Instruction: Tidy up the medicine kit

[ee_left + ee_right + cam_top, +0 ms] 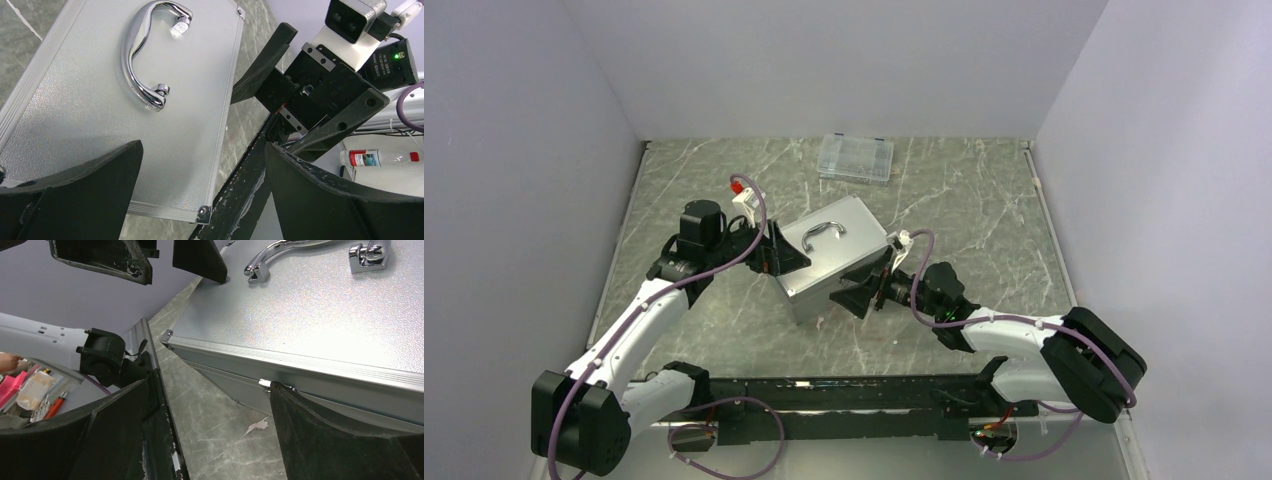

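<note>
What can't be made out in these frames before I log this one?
1. Inside of the grey metal box with silver handle: lid shut, every view.
2. Contents of the flat clear plastic compartment case: too small, top external view.
3. Box's front face: right wrist view, partly behind a finger of the right pincer, cut by the frame edge.

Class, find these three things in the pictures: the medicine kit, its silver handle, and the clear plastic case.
medicine kit (856, 250), top external view, on its grey lid.
silver handle (129, 50), left wrist view, middle of its curved bar.
clear plastic case (856, 158), top external view, middle of its top.
</note>
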Controlling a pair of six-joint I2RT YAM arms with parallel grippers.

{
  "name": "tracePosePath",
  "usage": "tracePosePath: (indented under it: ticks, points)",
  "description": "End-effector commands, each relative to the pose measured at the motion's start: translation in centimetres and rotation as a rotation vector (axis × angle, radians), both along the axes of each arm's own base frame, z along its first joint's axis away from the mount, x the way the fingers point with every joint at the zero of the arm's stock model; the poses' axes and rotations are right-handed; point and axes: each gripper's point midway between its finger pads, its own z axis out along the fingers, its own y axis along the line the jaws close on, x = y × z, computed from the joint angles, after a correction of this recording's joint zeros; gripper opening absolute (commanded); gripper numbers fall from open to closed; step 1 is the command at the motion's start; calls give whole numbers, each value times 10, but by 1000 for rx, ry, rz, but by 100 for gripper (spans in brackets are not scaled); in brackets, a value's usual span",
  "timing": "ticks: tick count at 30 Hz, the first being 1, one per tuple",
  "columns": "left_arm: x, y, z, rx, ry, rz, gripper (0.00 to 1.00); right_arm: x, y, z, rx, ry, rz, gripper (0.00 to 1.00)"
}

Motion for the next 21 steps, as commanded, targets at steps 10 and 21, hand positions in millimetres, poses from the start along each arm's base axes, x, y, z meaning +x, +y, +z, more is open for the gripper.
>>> tracePosePath:
  ticks: [10, 21]
  points:
    - [-3, -2, 0, -4, -17, -29, 99, 0, -11, 30, 35, -109, -53, 94]
    - [-2, -3, 0, -8, -17, -29, 99, -6, -19, 20, -5, -62, -61, 95]
